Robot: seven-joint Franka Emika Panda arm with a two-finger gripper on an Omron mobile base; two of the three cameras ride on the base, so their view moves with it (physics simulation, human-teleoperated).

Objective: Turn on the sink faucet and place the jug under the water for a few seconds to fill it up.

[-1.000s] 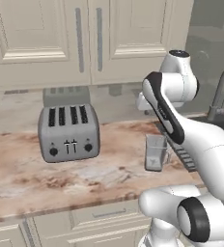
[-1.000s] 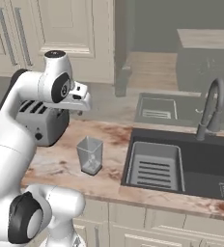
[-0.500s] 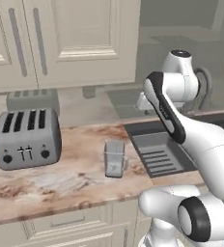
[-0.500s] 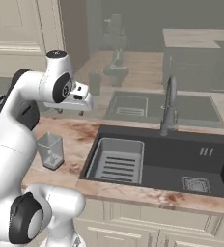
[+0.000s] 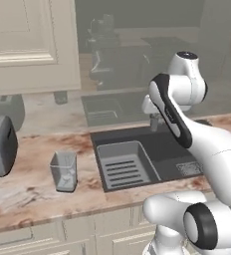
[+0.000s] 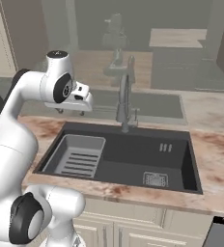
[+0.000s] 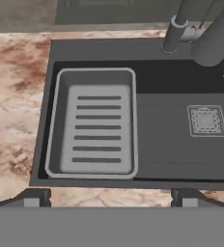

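Note:
The black sink (image 6: 133,154) is set into the marble counter, with a light grey ribbed rack (image 6: 77,155) in its left half and a square drain grate (image 7: 205,119) on the right. The dark gooseneck sink faucet (image 6: 125,91) rises behind the basin, and no water is in view. The small clear jug (image 5: 63,171) stands upright on the counter left of the sink. My gripper (image 6: 71,111) hovers high over the sink's left side, well apart from faucet and jug. In the hand view the gripper (image 7: 110,198) is open, its fingertips (image 7: 34,198) wide apart with nothing between them.
A silver toaster (image 5: 0,144) stands at the far left of the counter, beyond the jug. Marble counter (image 6: 215,144) continues to the right of the sink. Cabinet doors (image 5: 23,45) hang above the left side.
The base has driven right, so both base views shifted: toaster and jug slid to the left and the sink came to the middle. The gripper stays open.

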